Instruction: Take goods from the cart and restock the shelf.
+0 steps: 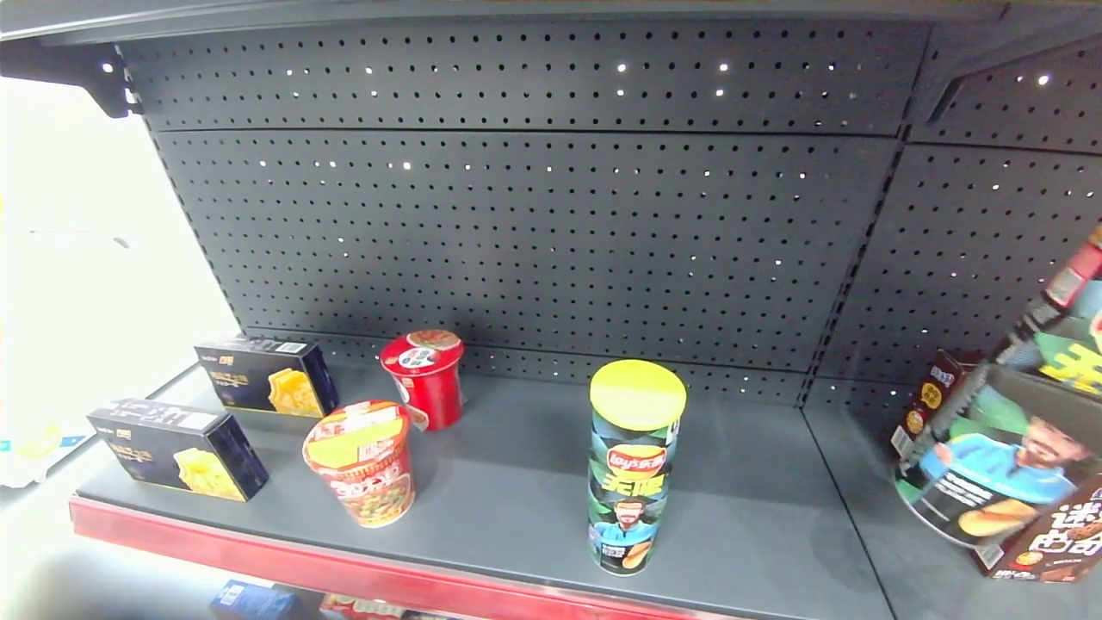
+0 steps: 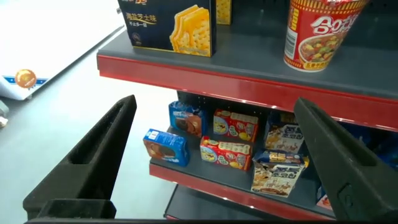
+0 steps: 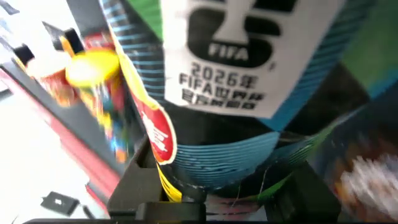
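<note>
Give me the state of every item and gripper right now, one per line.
Yellow-lidded chip can on the grey shelf: upright, lid on.
Second chip can: tilted, clamped in right gripper.
Left gripper: open, empty.
Red noodle cup: upright, lidded.
Orange noodle cup: upright, lidded.

Pale floor (image 1: 43, 551) lies at 8 o'clock in the head view. On it, at 9 o'clock, rests a white thing (image 1: 30, 456) marked with a yellow-orange disc and some blue. At 6 o'clock a lower tier (image 2: 205, 185) carries 2 blue boxes (image 2: 165, 147), 2 red-and-yellow boxes (image 2: 226, 154) just beside them, and pale bags (image 2: 278, 176) past those.
</note>
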Controlling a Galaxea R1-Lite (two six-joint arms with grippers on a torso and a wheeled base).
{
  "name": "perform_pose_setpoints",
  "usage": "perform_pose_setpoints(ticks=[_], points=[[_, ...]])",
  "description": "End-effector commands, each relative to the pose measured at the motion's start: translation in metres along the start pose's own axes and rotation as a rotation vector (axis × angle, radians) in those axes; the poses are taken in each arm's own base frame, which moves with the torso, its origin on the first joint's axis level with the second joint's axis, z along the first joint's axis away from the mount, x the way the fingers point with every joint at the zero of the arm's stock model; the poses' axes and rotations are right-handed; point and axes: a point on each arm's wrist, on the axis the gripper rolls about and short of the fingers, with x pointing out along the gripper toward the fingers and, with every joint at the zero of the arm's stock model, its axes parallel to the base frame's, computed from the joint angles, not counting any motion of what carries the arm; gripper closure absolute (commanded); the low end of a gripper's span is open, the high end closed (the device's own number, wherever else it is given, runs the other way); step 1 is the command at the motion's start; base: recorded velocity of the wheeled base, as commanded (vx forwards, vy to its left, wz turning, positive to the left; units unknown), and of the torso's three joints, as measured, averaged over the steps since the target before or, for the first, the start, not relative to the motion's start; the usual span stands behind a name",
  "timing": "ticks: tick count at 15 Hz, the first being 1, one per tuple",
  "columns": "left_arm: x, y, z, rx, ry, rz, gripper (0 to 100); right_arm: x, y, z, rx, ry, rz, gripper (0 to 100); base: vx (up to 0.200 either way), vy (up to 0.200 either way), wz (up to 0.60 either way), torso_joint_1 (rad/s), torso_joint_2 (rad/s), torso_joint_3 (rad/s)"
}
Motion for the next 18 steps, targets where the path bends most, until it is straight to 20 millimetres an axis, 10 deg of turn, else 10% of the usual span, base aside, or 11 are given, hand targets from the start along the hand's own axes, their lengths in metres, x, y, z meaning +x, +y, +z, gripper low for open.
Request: perform_pose_setpoints(ticks=[1,18], points=[[0.0,0.0,0.0,0.0,0.003,-0.001,0,0.071,-0.009,-0.018,0.01,0.067,0.052,100,0.0,0.0,0.0,0.0,0.0,0.0],[0.0,0.0,0.0,0.0,0.003,0.001,0,0.204,-0.043,-0.042,0.007,0.109,0.377,100,0.0,0.0,0.0,0.0,0.0,0.0]])
